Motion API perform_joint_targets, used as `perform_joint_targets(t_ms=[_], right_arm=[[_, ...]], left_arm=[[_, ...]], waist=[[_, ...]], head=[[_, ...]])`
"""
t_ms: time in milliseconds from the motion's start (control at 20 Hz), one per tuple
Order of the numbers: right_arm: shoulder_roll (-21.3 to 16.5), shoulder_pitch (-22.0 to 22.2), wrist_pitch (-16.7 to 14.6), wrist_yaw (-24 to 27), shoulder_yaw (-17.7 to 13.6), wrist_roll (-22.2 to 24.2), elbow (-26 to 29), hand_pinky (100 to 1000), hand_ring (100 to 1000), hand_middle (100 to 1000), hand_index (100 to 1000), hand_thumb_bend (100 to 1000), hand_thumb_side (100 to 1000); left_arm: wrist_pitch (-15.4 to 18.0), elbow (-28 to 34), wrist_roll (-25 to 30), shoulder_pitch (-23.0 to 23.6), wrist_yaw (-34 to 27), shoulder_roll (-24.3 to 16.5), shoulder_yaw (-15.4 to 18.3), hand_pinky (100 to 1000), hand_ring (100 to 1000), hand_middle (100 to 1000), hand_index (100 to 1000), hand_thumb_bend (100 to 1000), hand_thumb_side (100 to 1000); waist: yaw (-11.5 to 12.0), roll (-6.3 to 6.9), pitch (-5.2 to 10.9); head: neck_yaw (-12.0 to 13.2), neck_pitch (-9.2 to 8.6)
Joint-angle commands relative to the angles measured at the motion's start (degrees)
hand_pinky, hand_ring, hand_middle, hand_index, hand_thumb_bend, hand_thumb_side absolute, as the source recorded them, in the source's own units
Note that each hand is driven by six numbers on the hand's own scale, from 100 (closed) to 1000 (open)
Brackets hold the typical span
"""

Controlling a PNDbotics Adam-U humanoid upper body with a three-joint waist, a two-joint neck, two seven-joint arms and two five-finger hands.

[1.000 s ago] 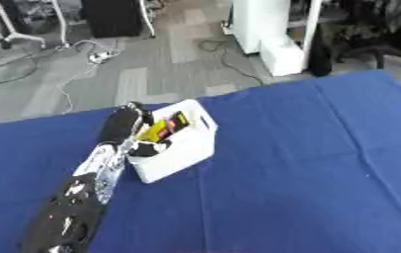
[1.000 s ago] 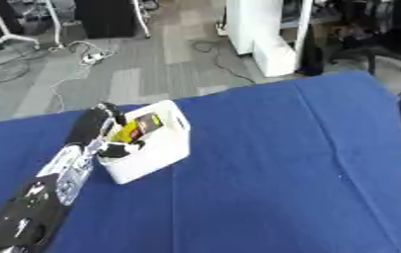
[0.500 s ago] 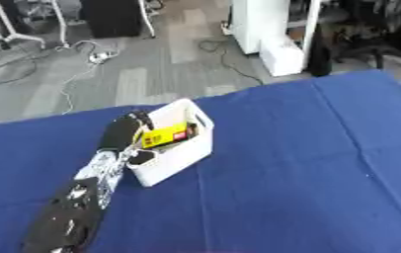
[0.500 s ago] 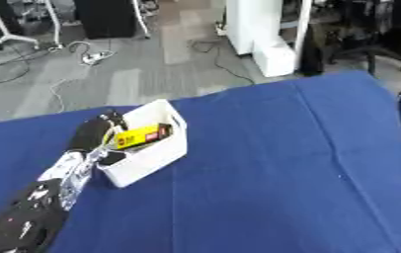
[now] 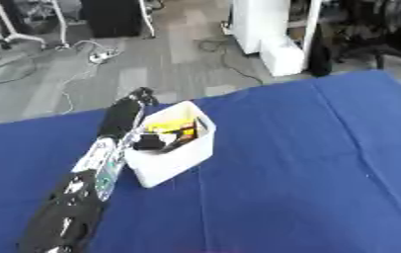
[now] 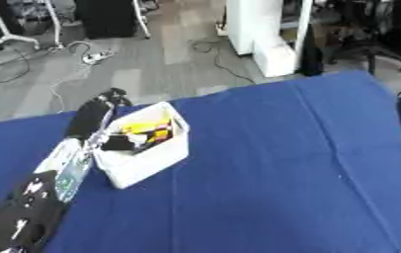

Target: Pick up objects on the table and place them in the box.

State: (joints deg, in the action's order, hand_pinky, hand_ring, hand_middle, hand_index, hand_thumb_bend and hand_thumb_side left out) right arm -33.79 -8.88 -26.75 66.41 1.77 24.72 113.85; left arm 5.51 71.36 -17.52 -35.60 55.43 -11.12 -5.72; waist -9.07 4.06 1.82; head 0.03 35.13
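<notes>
Left hand (image 5: 140, 96) beside white box (image 5: 180, 157), past far corner; finger state unclear.

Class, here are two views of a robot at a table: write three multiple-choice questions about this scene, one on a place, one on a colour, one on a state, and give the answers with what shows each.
1. Where does the white rectangular plastic box stand?
A. On the blue table's left half
B. At the table's right edge
C. On the grey floor

2. What colour is the cloth covering the table?
A. Green
B. Blue
C. Red

3. What state is the box in?
A. Upright and holding things
B. Tipped on its side
C. Closed with a lid

Answers:
1 A, it sits left of centre beside the robot's left arm.
2 B, the whole surface is blue.
3 A, its open top shows a yellow item and a dark item inside.
</notes>
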Motion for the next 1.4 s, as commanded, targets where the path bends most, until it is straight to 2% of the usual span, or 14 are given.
perform_joint_targets(t_ms=[50,200,350,450,550,700,900,1200,1400], right_arm=[[-1.22,-0.25,-0.30,-0.32,-0.42,0.14,0.75,165,284,250,380,100,1000],[-1.13,0.31,-0.71,-0.68,-0.54,0.36,0.75,165,284,250,380,100,1000],[-0.97,0.89,-1.21,-1.18,-0.55,0.71,0.75,164,285,250,379,100,1000],[-0.81,1.33,-1.61,-1.57,-0.57,0.97,0.75,164,285,250,379,100,1000],[-0.64,1.77,-1.97,-2.02,-0.60,1.14,0.75,163,285,250,379,100,1000],[-0.26,2.55,-2.52,-2.96,-0.67,1.48,0.75,162,285,250,379,100,1000],[-0.05,3.53,-3.32,-4.21,-0.65,1.82,0.75,162,285,251,379,100,1000],[-0.13,3.58,-3.62,-4.80,-0.31,2.01,0.75,161,285,251,379,100,1000],[-0.13,3.40,-3.60,-4.71,-0.30,1.90,0.75,162,285,250,379,100,1000]], left_arm=[[-0.66,13.08,-1.63,1.30,-3.12,-1.00,-0.52,368,486,717,689,656,471],[-1.75,24.14,-3.94,4.97,-4.72,1.79,-0.43,341,456,695,703,642,470],[-2.27,32.23,-3.15,8.13,-7.19,4.73,-1.43,331,438,677,715,637,466],[-1.10,36.63,-2.09,9.42,-9.96,5.63,-2.84,321,426,658,707,609,483],[1.69,39.37,-2.17,10.47,-13.39,5.41,-3.54,338,418,627,691,608,476],[6.40,39.79,-5.13,12.02,-16.52,5.06,-3.03,327,403,623,692,595,485],[9.26,37.75,-5.93,12.12,-18.91,5.28,-3.85,318,393,625,703,582,478],[8.78,38.77,-3.14,12.18,-29.80,5.52,-6.04,307,377,636,740,543,503],[8.01,39.08,-1.78,12.39,-32.15,5.11,-5.50,302,372,636,741,531,513]], waist=[[0.33,-0.42,0.54],[1.03,-0.71,0.48],[1.50,-1.07,0.40],[1.89,-1.38,0.32],[2.28,-1.58,0.20],[3.00,-2.04,-0.10],[3.77,-2.27,-0.27],[4.61,-2.05,-0.49],[4.76,-1.98,-0.54]], head=[[0.08,-0.90],[0.27,-0.96],[0.67,-0.96],[0.80,-0.89],[1.19,-1.10],[1.68,-1.36],[2.65,-0.66],[3.82,-0.72],[3.25,-1.13]])
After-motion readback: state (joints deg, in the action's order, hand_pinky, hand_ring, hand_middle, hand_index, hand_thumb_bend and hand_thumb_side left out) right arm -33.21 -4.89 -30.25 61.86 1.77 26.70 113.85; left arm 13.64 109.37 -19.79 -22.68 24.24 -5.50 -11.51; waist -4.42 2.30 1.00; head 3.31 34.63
